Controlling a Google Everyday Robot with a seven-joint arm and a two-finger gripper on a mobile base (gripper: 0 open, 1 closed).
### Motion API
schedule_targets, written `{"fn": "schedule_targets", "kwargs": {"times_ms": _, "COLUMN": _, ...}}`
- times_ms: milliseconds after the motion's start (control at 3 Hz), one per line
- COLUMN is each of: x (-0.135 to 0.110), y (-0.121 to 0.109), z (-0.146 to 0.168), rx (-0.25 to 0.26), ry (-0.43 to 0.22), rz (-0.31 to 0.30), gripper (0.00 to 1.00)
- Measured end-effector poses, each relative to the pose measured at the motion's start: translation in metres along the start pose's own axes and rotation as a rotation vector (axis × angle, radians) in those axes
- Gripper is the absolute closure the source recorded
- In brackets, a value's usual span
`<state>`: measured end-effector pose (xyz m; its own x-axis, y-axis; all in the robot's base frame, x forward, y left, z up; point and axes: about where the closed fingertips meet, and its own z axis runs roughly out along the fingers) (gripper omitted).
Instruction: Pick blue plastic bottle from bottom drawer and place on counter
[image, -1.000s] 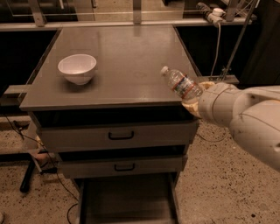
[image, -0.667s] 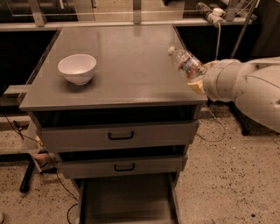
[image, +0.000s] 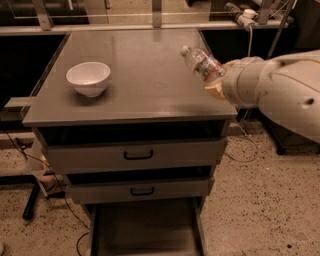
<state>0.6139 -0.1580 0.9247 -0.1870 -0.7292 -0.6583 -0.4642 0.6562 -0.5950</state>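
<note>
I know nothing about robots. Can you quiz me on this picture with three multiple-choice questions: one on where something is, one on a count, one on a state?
1. The bottom drawer is: A pulled out; B pushed shut; C taken away.
2. Where is the blue plastic bottle? A in the bottom drawer; B in the gripper, above the counter's right edge; C standing mid-counter.
3. How many black handles show? A one; B two; C four.
Answers: 1 A, its tray juts forward. 2 B, the gripper clasps its base and the bottle tilts. 3 B, one on each upper drawer.
</note>
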Motion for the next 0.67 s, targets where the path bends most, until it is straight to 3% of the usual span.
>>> {"fn": "schedule_targets", "kwargs": {"times_ms": 333, "x": -0.041, "y": 0.007, "z": 0.015, "rx": -0.034, "ry": -0.045, "rz": -0.032, "gripper": 1.00}}
{"fn": "schedule_targets", "kwargs": {"times_ms": 667, "x": -0.061, "y": 0.028, "z": 0.035, "rx": -0.093, "ry": -0.057, "rz": -0.051, "gripper": 1.00}}
